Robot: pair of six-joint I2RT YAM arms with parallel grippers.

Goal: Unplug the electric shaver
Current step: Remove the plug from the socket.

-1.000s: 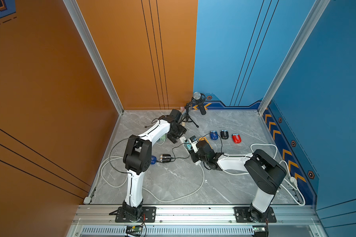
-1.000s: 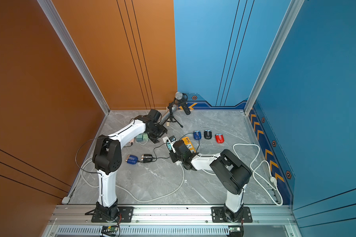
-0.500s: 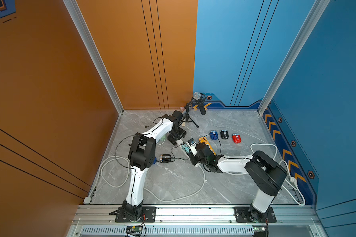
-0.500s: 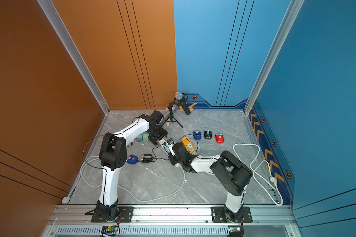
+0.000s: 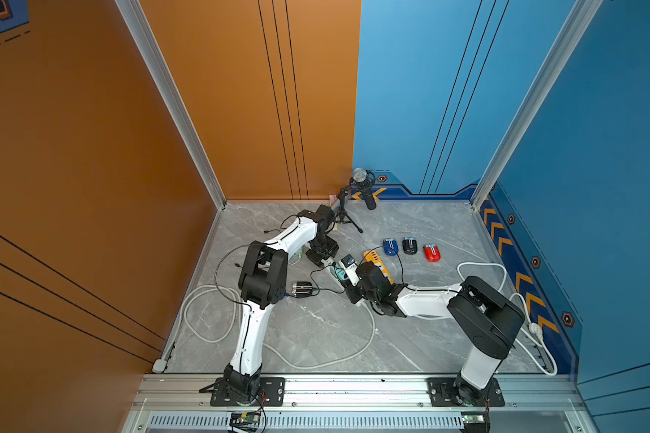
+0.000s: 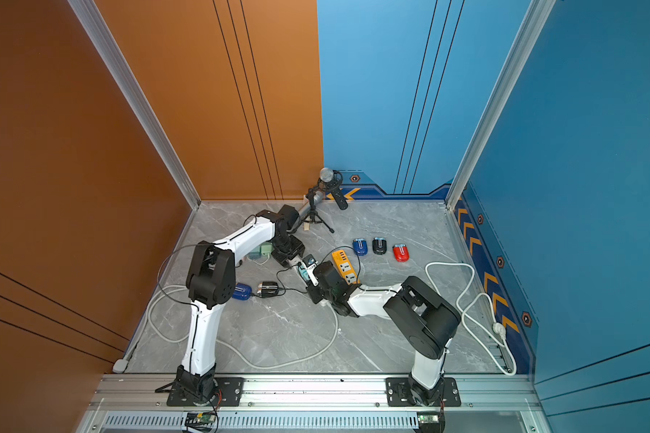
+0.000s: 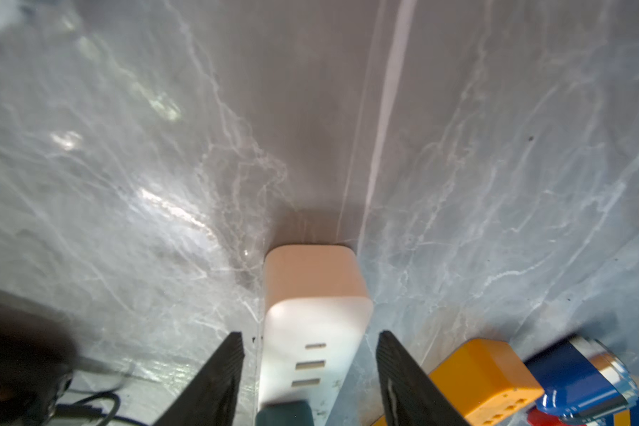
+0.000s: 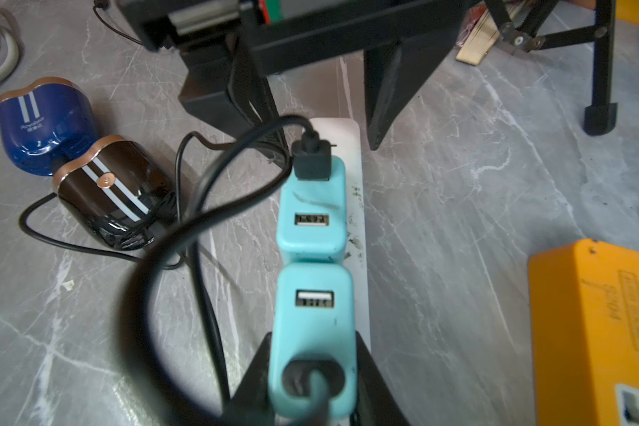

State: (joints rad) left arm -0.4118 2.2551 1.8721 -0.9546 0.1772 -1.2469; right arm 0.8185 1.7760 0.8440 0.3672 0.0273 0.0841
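Observation:
A black electric shaver (image 8: 111, 191) lies on the marble floor beside a blue one (image 8: 41, 121); both top views show it (image 5: 301, 289) (image 6: 267, 289). Its black cable runs to a black USB plug (image 8: 312, 162) in the farther of two teal adapters (image 8: 312, 221) on a white power strip (image 7: 310, 321). My right gripper (image 8: 312, 333) (image 5: 348, 273) is shut on the nearer teal adapter (image 8: 314, 313). My left gripper (image 7: 308, 335) (image 5: 325, 258) is open and straddles the strip's end, with a gap at each finger.
A yellow power strip (image 5: 378, 262) (image 8: 598, 332) lies right beside the white one. Blue (image 5: 390, 246), black (image 5: 409, 245) and red (image 5: 431, 252) shavers sit behind it. A microphone on a tripod (image 5: 361, 180) stands at the back, and thick white cables (image 5: 211, 318) loop over the floor.
My left gripper has moved toward the right gripper and down over the strip's end, and its jaws have narrowed. The right gripper has stayed on the teal adapter.

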